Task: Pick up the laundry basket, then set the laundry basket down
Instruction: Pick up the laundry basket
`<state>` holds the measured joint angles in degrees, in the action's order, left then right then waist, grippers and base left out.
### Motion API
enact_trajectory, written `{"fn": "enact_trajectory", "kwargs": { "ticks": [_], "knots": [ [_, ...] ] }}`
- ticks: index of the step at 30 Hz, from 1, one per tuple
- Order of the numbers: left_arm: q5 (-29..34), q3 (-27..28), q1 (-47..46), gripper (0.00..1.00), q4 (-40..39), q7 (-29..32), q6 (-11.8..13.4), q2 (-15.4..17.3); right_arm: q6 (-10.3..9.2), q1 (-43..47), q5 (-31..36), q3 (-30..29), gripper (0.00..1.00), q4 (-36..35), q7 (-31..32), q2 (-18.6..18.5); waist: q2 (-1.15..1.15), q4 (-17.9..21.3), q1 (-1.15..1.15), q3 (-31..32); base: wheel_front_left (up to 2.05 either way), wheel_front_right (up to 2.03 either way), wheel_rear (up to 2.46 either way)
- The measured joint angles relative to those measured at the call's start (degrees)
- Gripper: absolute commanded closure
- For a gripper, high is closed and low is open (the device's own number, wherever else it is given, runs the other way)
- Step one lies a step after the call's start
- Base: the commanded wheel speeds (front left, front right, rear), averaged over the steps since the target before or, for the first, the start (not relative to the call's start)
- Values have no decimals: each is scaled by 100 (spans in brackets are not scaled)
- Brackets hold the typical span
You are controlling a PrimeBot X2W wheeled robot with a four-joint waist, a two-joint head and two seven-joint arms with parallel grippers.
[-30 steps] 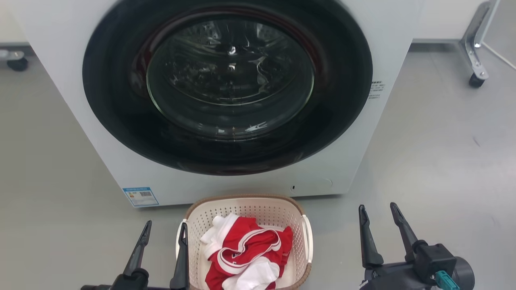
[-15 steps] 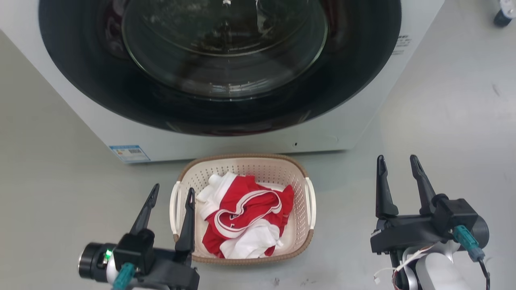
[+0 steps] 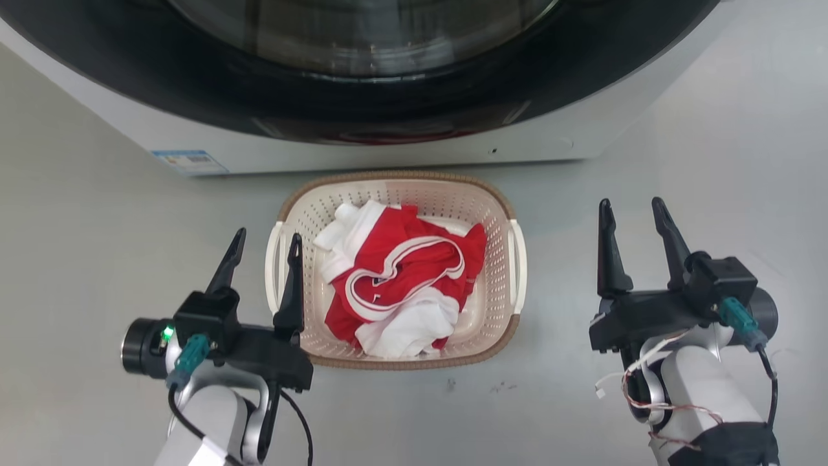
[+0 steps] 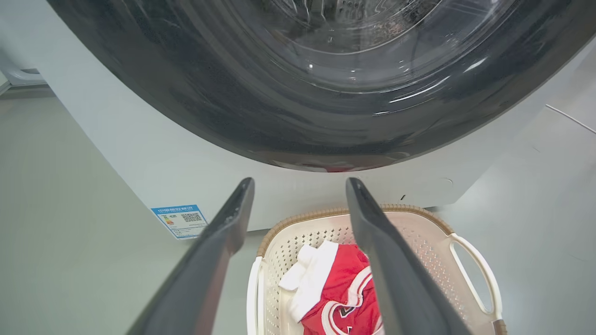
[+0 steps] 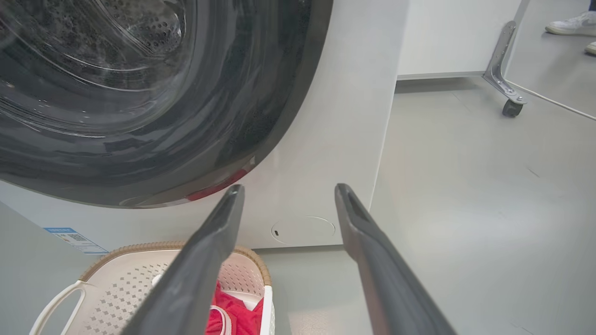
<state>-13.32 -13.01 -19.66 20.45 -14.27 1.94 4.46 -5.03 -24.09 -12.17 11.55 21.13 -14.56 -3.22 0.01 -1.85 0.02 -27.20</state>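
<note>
The head view looks steeply down from above and behind the left fingers [image 3: 291,285] and the right fingers [image 3: 608,259], onto the floor [image 3: 711,129]. Each wrist view sits low and close, looking along its own fingers at the washing machine [image 3: 388,147] beyond their tips. All three share the machine's lower front and the laundry basket [image 3: 446,194] between the two pairs.

Bright, even, diffuse light falls from above. The grey floor [image 3: 711,162] shows only faint, soft-edged shadows by the near side of the laundry basket [image 3: 394,175] and along the washing machine [image 3: 291,152]. White streaks of glare cross its dark glass door [image 4: 354,28]. The head view is sharp. In the wrist views straight edges bow toward the borders, and the fingers [image 4: 205,260] of the left gripper [image 4: 300,180] and right gripper [image 5: 289,186] look soft near the lens.
</note>
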Motion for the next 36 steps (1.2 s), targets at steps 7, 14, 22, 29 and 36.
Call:
{"fn": "enact_trajectory", "kwargs": {
  "ticks": [7, 14, 22, 29, 36],
  "knots": [
    [-56, -8, -627, 0, 549, 48, -2, -85, 26, -556, -3, -42, 0, 421, -13, -9, 0, -81, 0, -601, 0, 0, 0],
    [-118, 43, -1251, 0, 1038, 51, -43, -124, 49, -1132, -85, -31, 0, 791, -14, -15, 0, -159, -1, -1207, 0, 0, 0],
    [-170, 83, -1746, 0, 1657, 46, -92, -170, 58, -1496, -153, 40, 0, 1282, -13, -21, 1, -253, -1, -1824, 0, 0, 0],
    [-176, 43, -2019, 0, 2070, 38, -100, -215, 58, -1710, -268, 249, 0, 1524, -13, -37, 0, -335, -1, -2172, 0, 0, 0],
    [-176, -31, -2275, 0, 2417, 25, -144, -237, 57, -1878, -466, 538, 0, 1652, -13, -42, 0, -404, -1, -2403, 0, 0, 0]
  ]
}}
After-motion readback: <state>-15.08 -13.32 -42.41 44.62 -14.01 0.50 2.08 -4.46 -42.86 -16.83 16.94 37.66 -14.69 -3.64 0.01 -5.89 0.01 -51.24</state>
